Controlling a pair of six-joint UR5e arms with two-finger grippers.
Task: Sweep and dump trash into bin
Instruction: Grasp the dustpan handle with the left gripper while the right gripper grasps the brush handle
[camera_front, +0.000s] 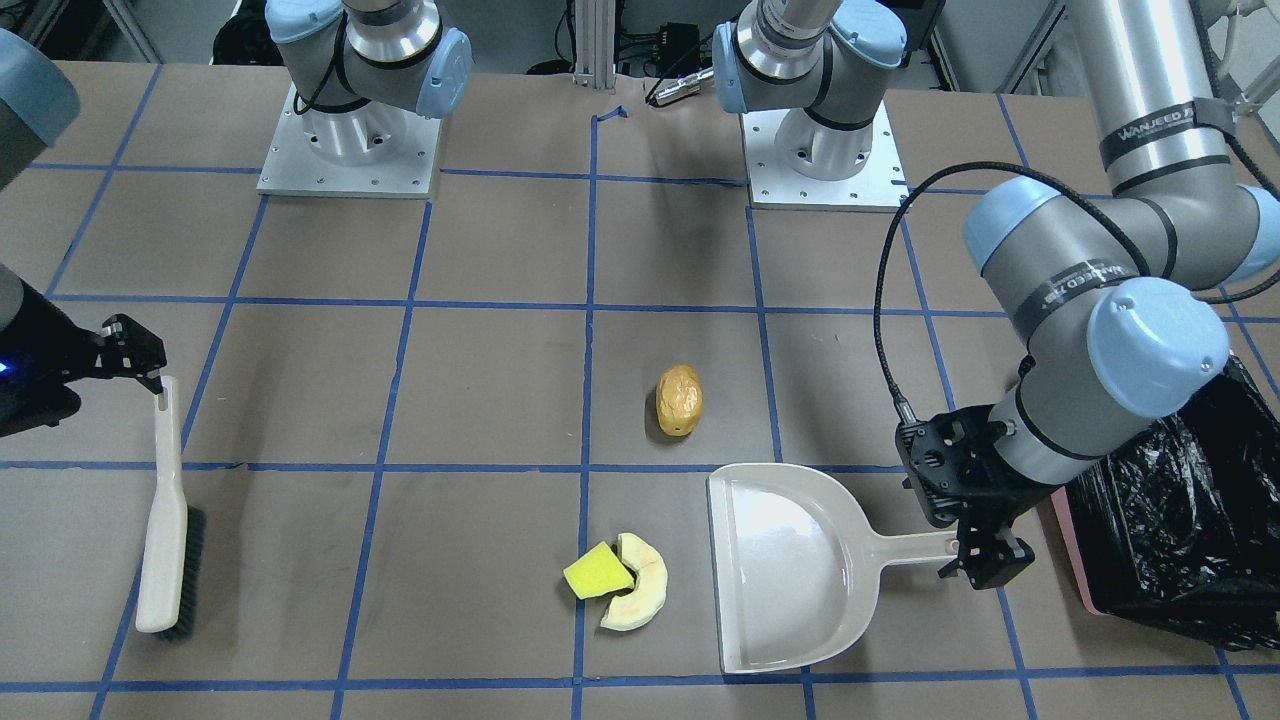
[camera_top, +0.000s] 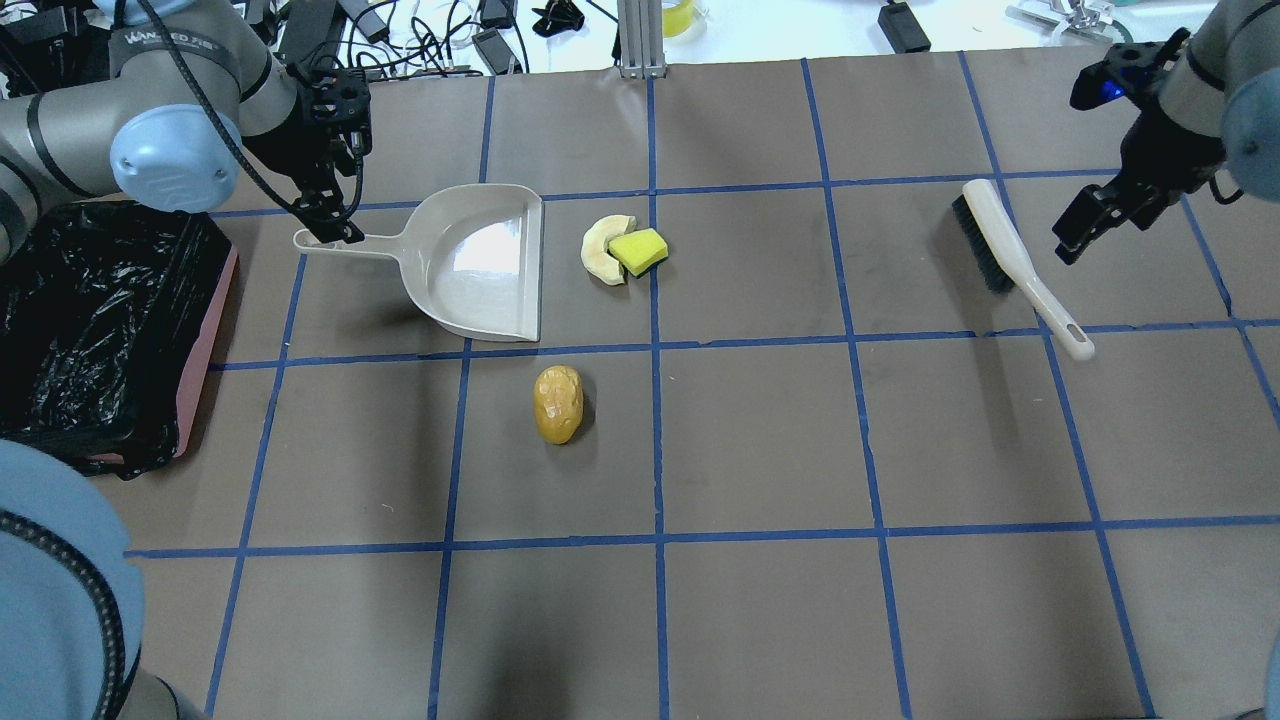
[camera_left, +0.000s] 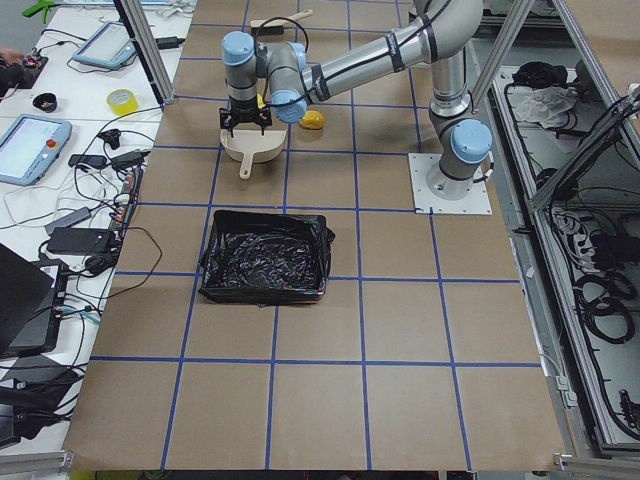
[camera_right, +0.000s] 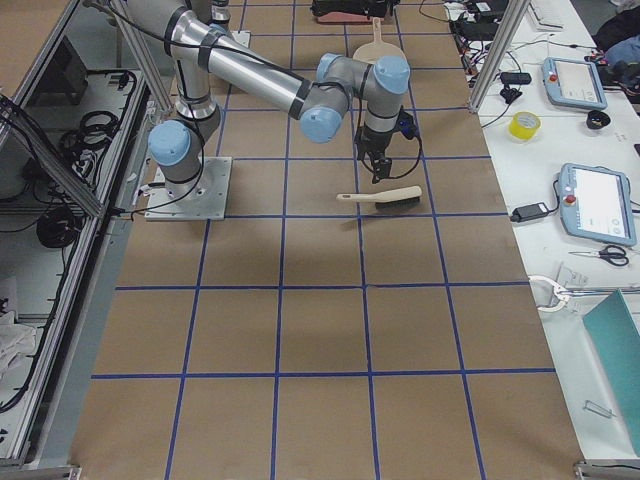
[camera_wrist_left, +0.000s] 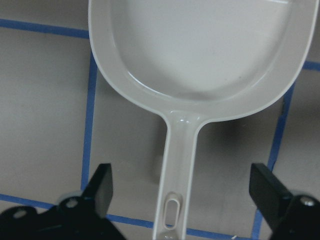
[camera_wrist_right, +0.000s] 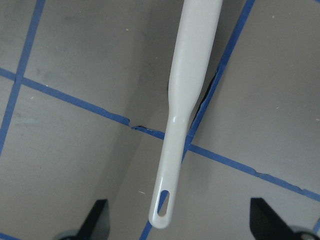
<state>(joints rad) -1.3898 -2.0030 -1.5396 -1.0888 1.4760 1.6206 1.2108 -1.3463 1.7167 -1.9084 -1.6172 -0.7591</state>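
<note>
Brown paper gridded with blue tape covered the worktop (camera_top: 760, 450), and all three pieces of trash lay loose on it. The potato-like oval (camera_top: 559, 403) sat alone near the middle. The sponge wedge (camera_top: 639, 250) touched the crescent slice (camera_top: 600, 250) just beside the mouth of the dustpan (camera_top: 480, 265). The bin (camera_top: 208, 340) stood well apart, beyond the dustpan's handle.

The left tool (camera_wrist_left: 182, 189) hung spread wide astride that handle, gripping nothing. The right tool (camera_wrist_right: 180, 220) was likewise released, its fingers either side of the brush (camera_top: 1010, 260) handle's end.

Picking up both implements looked like the step in hand. Next, each tool would need to settle and clench squarely on its handle before any sweeping.
</note>
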